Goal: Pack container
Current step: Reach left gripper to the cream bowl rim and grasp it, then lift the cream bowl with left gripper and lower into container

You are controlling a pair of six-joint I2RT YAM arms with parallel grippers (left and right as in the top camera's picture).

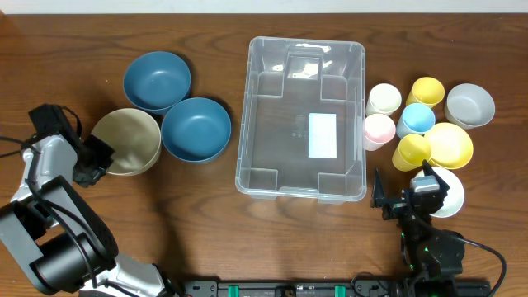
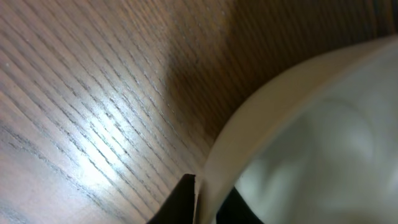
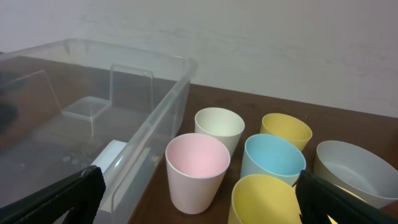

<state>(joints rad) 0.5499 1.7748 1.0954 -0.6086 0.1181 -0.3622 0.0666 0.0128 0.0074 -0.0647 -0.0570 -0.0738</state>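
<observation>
Nearest the robot, the right claw hangs well above the counter with its fingers spread wide and nothing between them. It sits just beside a white bowl and faces the cluster of cups.

On the other side, the left claw is at the left edge of the beige bowl. In the left wrist view one dark finger sits outside the rim and one inside. It looks pressed onto that rim, pinching the bowl, which seems to rest on the counter.

Further out, the container stands upright in the middle of the counter, between the two groups of dishes. Its inside is bare except for the white label on its floor.

Beside the beige bowl are two blue bowls.

To the container's right stand a pink cup, a cream cup, a blue cup and two yellow cups, with a yellow bowl and a grey bowl beyond them.

By my judgement the packing has barely begun. Nothing is in the container, and the beige bowl looks to be the first piece gripped. Every bowl and cup remains to be moved in.
</observation>
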